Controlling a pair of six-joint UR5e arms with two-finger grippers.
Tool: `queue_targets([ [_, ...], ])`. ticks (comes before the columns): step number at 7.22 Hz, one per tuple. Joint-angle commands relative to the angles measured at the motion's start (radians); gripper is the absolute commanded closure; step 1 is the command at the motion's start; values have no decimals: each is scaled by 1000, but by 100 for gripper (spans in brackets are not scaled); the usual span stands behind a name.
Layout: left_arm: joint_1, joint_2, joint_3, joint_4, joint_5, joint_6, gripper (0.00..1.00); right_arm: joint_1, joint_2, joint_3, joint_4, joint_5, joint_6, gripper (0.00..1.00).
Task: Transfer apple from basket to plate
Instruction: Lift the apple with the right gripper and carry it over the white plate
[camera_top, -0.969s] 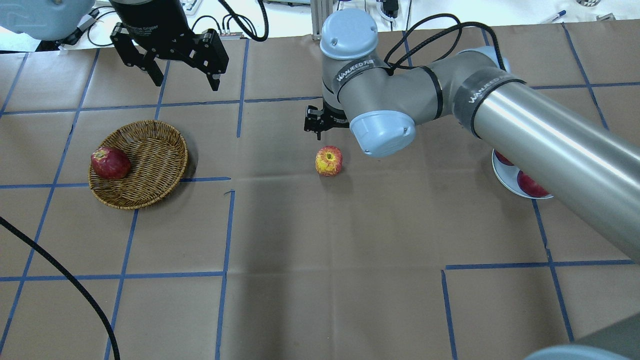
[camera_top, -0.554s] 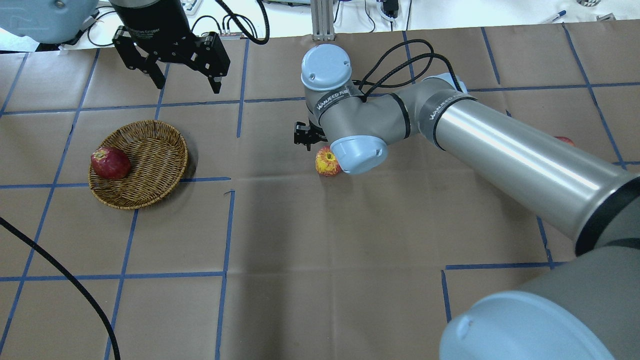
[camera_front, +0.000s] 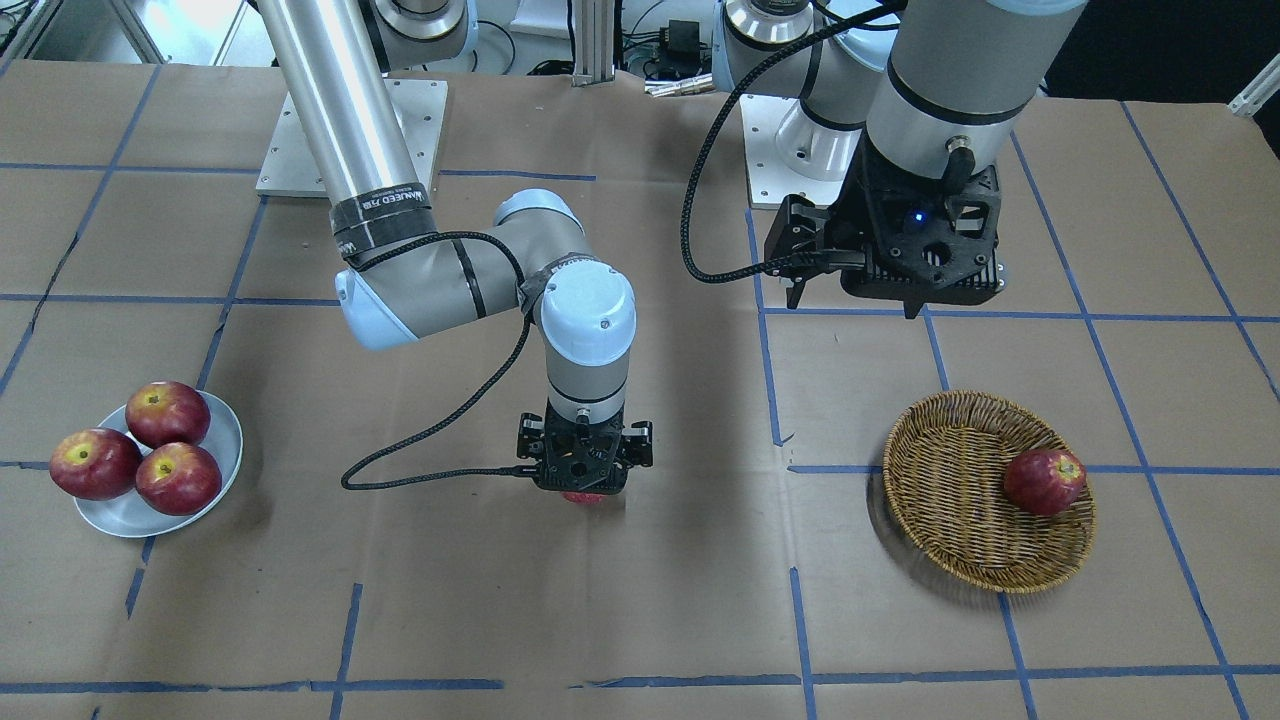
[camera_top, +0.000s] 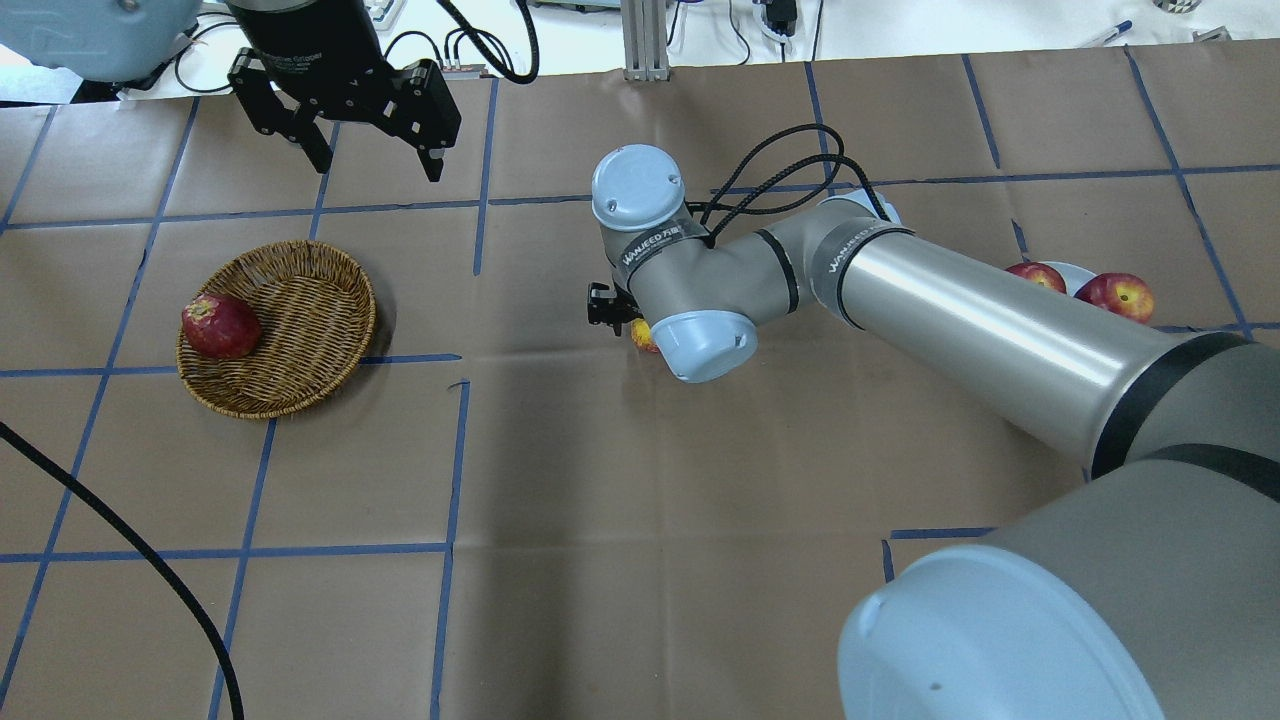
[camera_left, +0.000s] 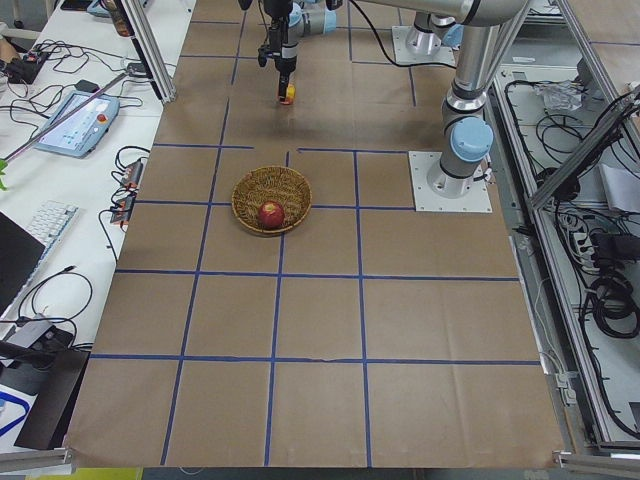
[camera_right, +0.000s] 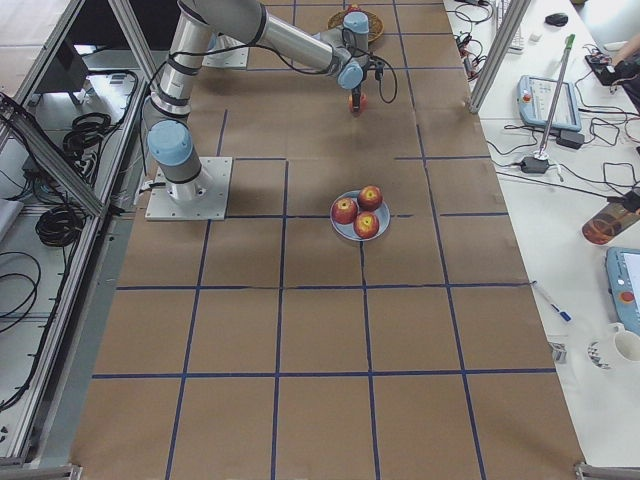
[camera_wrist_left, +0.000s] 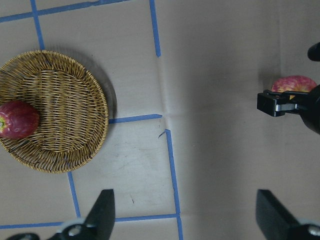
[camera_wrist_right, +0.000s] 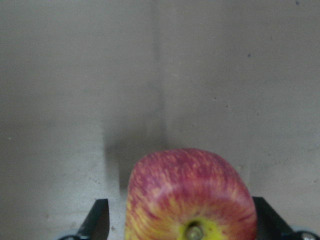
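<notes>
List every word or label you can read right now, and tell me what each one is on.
"WANJEED": black wrist band on the right arm.
"WANJEED": black forearm band on the same arm. The small characters after it are too small to read.
White lettering on the left arm's black wrist housing is too blurred to read.
Nothing else is legible in any view.

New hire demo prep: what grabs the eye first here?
The right gripper sits low at mid-table, open around the streaky apple on the brown paper. On the robot's right, the plate holds three dark-red apples. The basket holds one dark-red apple, with the left gripper open and raised nearby.
</notes>
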Motion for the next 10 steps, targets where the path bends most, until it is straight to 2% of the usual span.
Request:
queue_targets([
  [1,1,4,-8,0,2,1,1,-5,-1,12,-27,-19,0,10],
  [2,1,3,-8,0,2,0,1,-5,-3,8,-28,-39,0,25],
  [4,1,4,-10,0,4,1,1,-5,-7,6,-42,-39,0,36],
  [7,1,4,-10,0,4,1,1,-32,-36,-44,-34,-41,-17,36],
  [8,1,4,-10,0,4,1,1,-63,-70,-57,26,-41,-29,36],
  [10,1,4,-10,-1,4,1,1,-191,-194,-51,179,-34,-194,36],
])
